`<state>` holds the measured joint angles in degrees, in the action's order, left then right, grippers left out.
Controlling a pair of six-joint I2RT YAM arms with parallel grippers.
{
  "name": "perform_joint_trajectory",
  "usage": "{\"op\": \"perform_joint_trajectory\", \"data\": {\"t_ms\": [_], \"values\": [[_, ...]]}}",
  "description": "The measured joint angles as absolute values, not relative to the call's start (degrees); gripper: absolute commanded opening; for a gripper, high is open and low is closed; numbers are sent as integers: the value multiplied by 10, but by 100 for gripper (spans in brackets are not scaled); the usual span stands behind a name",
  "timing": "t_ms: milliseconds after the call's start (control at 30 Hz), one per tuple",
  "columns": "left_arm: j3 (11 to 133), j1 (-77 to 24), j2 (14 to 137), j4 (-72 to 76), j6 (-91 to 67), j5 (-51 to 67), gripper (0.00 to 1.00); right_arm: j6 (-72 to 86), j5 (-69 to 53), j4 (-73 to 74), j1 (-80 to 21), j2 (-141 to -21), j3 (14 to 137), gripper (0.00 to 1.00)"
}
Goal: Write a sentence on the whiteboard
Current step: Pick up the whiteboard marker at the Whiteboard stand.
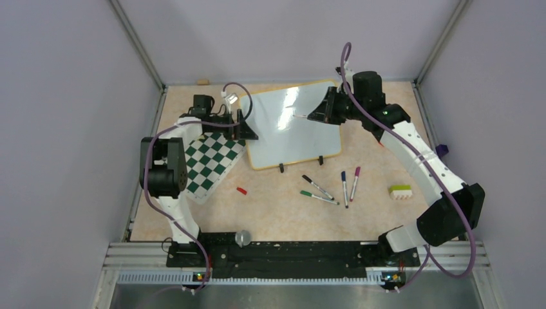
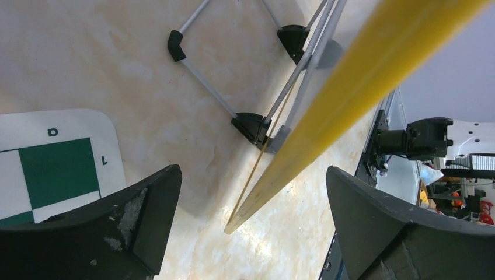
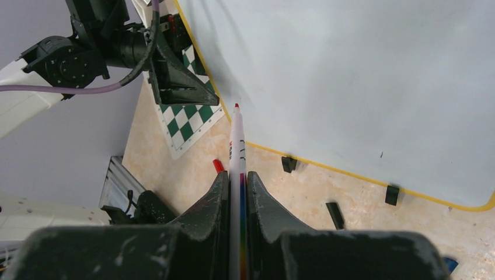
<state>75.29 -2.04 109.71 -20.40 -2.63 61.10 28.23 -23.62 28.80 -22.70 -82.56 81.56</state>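
The right jaws are shut tight on a thin white marker pen with a red tip. The pen sticks straight out past them. Its tip is right up by the big shiny whiteboard with the thin yellow frame, but I cannot tell if it touches. Two small black clips sit on the board's long edge, just below the pen.

The left jaws are wide open. The board's yellow edge runs between them and touches neither side. That edge is lifted off the pale marbled surface, and thin grey stand legs with black feet show under it. A green-and-white checkered mat lies flat just beside these jaws.

Back toward the arm bases, well apart from both jaws, lie a small red cap, four coloured pens and a green-and-white block.
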Motion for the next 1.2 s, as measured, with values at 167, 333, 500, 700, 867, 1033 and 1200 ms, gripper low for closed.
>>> {"op": "perform_joint_trajectory", "data": {"t_ms": [167,333,500,700,867,1033,1200], "values": [[749,-24,1098,-180,-34,600,93,283,-237,288,-227,-826,816,0],[746,-24,1098,-167,-54,590,78,282,-237,289,-227,-826,816,0],[746,-24,1098,-160,-66,594,72,281,-237,288,-227,-826,816,0],[746,-24,1098,-160,-62,615,74,281,-236,287,-227,-826,816,0],[746,-24,1098,-170,-49,639,79,281,-236,284,-227,-826,816,0],[746,-23,1098,-182,-33,652,81,281,-237,283,-227,-826,816,0],[746,-22,1098,-183,-24,654,98,276,-237,283,-227,-826,816,0]]}}
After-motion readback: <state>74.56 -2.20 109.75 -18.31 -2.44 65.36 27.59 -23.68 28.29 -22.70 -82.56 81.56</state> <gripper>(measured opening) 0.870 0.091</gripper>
